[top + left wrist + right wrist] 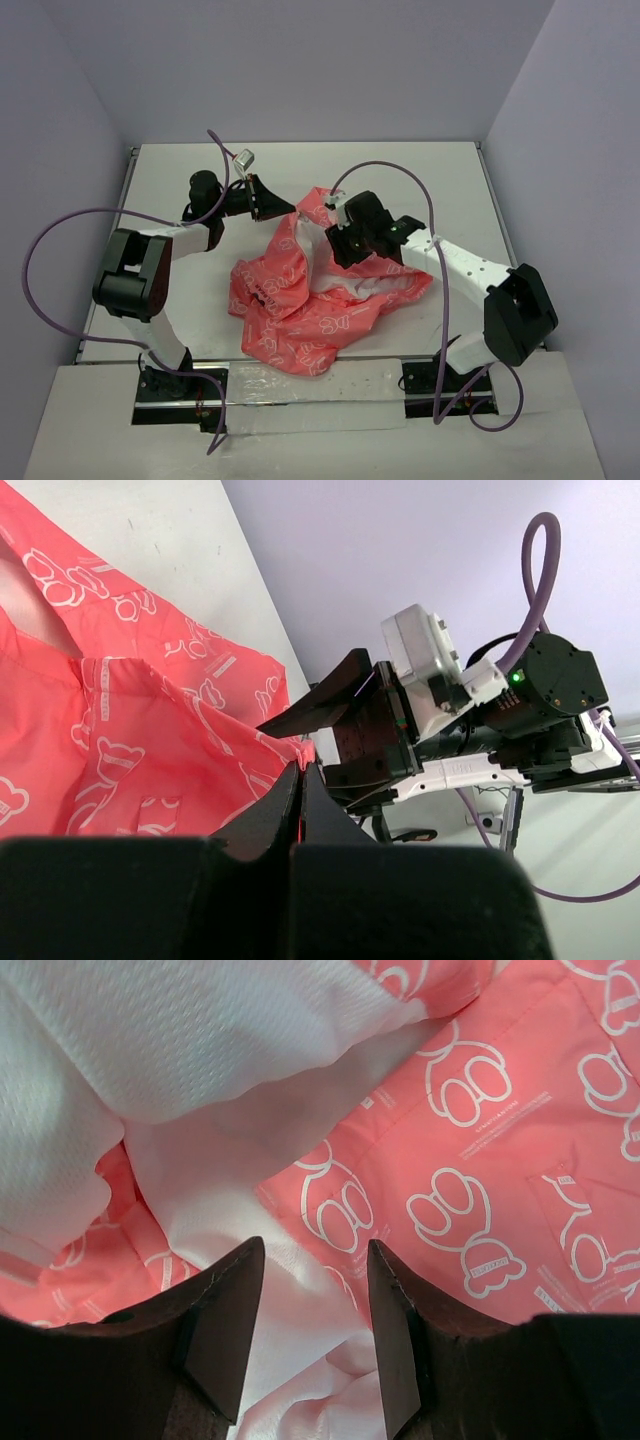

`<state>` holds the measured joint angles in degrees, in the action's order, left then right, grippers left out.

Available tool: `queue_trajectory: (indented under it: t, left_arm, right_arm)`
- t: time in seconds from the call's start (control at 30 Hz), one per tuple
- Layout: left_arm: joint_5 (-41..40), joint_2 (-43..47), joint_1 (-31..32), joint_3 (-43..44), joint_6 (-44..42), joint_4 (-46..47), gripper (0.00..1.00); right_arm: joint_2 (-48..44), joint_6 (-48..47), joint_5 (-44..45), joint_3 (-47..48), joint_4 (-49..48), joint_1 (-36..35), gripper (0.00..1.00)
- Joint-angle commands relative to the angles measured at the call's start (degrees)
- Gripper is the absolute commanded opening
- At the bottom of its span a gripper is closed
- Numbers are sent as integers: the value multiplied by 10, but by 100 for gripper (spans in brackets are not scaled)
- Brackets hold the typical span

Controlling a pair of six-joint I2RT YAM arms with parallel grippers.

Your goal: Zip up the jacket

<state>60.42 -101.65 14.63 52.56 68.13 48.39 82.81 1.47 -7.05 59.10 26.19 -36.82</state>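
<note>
The coral-pink jacket [300,310] with white outline motifs lies crumpled mid-table, its white lining [375,285] turned up on the right side. My left gripper [287,208] is shut on the jacket's far upper edge; in the left wrist view a thin strip of pink fabric [130,730] shows pinched at the left gripper [301,771]. My right gripper [343,250] stands open low over the jacket's centre. In the right wrist view, the right gripper [312,1260] has white lining [200,1050] and a pink edge [500,1150] below the gap between its fingers. The zipper is not visible.
The white table [180,180] is boxed in by lilac walls at the back and both sides. Purple cables [60,230] loop beside each arm. The right arm's wrist [450,690] sits close to my left fingertips.
</note>
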Motion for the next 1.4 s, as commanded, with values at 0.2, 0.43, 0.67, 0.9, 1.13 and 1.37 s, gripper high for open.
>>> queue_trajectory:
  t: [0.2, 0.43, 0.67, 0.9, 1.13, 1.37]
  left_arm:
    - [2, 29, 0, 25, -27, -9, 0]
    - [4, 31, 0, 27, -33, -17, 0]
    - [2, 30, 0, 23, -33, -18, 0]
    - [2, 28, 0, 18, -32, -13, 0]
    - [6, 29, 0, 19, -36, -20, 0]
    - [41, 29, 0, 33, -63, -55, 0]
  right_arm:
    - [65, -70, -39, 33, 23, -1, 55]
    - [96, -59, -51, 44, 2, -2, 55]
    - [112, -54, -55, 59, -2, -2, 49]
    - [119, -52, -55, 66, 5, -2, 13]
    - [93, -35, -71, 57, 2, 7, 0]
    - [-11, 50, -226, 33, -74, 88, 0]
